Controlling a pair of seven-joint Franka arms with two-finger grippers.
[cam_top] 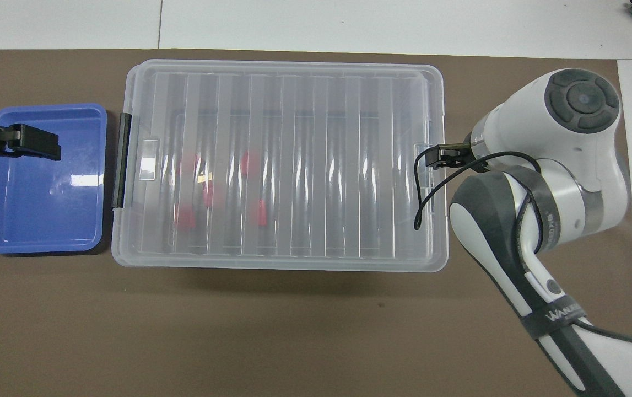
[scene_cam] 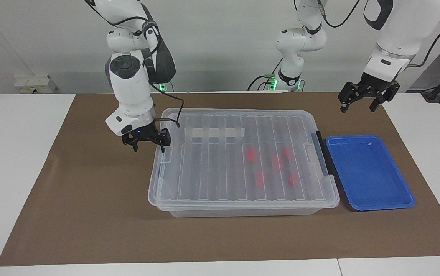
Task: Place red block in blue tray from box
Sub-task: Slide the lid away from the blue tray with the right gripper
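Observation:
The box (scene_cam: 204,168) is a clear bin with its ribbed lid on, standing mid-table; it also shows in the overhead view (cam_top: 293,165). Several red blocks (scene_cam: 260,179) lie inside, seen through the lid (cam_top: 249,161), toward the black latch (scene_cam: 321,153). The blue tray (scene_cam: 369,172) is bare and sits beside the latch end (cam_top: 46,204). My right gripper (scene_cam: 147,145) is open and low at the box's end toward the right arm, by the lid's rim (cam_top: 448,156). My left gripper (scene_cam: 360,106) is open and empty, raised over the tray's end (cam_top: 29,144).
A brown mat (scene_cam: 89,214) covers the white table under everything. A black cable (cam_top: 420,193) loops from the right wrist over the box's end. A pale strip (scene_cam: 214,133) shows through the lid.

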